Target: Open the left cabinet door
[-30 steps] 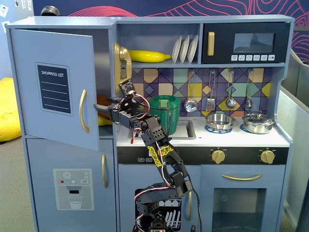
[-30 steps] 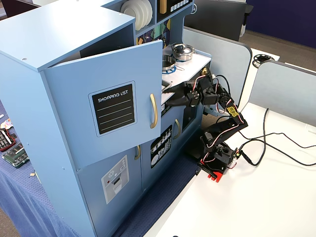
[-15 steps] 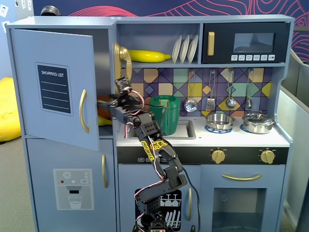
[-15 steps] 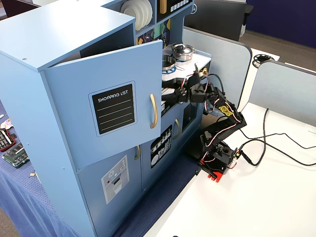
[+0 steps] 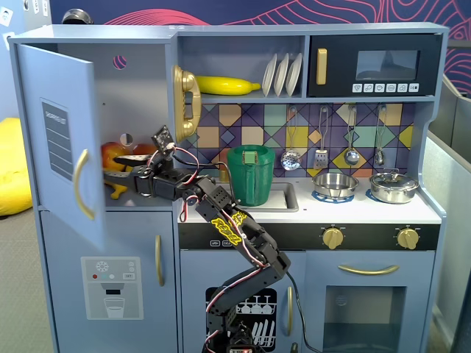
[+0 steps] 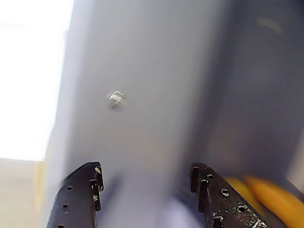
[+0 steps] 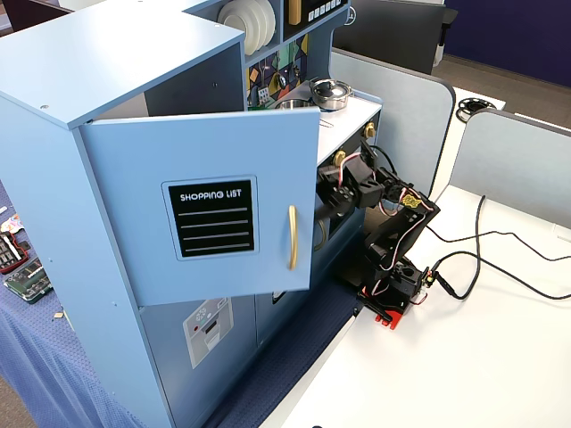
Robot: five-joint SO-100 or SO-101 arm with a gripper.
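Observation:
The left cabinet door (image 5: pixel 62 140) is a grey-blue panel with a curved gold handle (image 5: pixel 82 184); it stands swung well out from the cabinet. In a fixed view its "SHOPPING LIST" chalkboard (image 7: pixel 211 218) and handle (image 7: pixel 291 236) face the camera. My gripper (image 5: pixel 118 170) reaches left into the opened compartment, behind the door. In the wrist view the gripper (image 6: pixel 145 178) is open and empty, its black fingers (image 6: pixel 80 194) pointing at the door's pale inner face (image 6: pixel 142 71), which has a small screw (image 6: pixel 116 99). In the fixed view from the side, the door hides the gripper's tips.
Orange and yellow toy food (image 5: pixel 110 156) lies in the compartment by the gripper. A gold toy phone (image 5: pixel 185 103) hangs on the partition, and a green pot (image 5: pixel 250 175) sits in the sink. The dispenser door (image 5: pixel 110 287) below is closed. Cables (image 7: pixel 500 250) cross the white table.

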